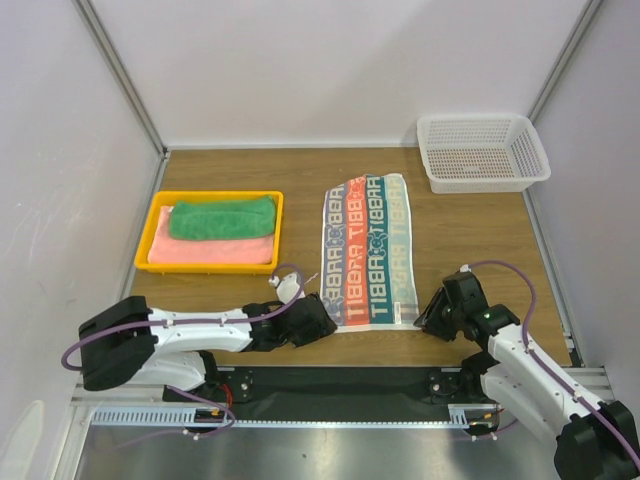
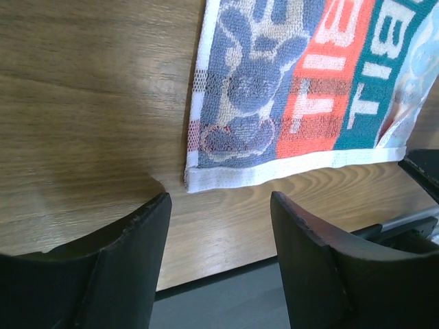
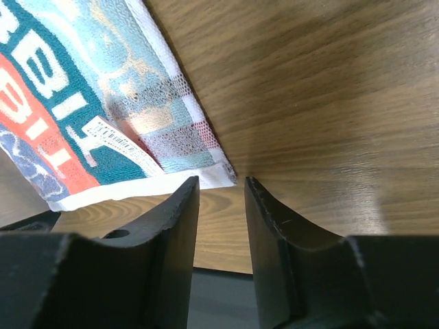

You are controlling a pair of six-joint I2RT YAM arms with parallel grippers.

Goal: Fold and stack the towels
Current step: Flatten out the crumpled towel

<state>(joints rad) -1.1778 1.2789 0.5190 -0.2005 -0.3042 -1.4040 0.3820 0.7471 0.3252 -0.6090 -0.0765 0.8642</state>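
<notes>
The white-and-teal patterned towel (image 1: 369, 250) with white letters lies spread flat in the middle of the table. My left gripper (image 1: 326, 319) sits low at its near left corner, and the left wrist view shows that gripper (image 2: 219, 205) open, the towel's corner (image 2: 190, 179) just beyond the tips with bare wood between the fingers. My right gripper (image 1: 428, 316) is at the near right corner. In its wrist view the right gripper (image 3: 221, 184) shows a narrow gap holding nothing, the towel (image 3: 82, 116) just ahead. The green towel (image 1: 222, 217) rests folded on the folded salmon-pink towel (image 1: 205, 252).
The two folded towels lie in a yellow tray (image 1: 146, 245) at the left. A white mesh basket (image 1: 482, 150) stands at the back right corner. White walls close in the table on three sides. The table's near edge runs just behind both grippers.
</notes>
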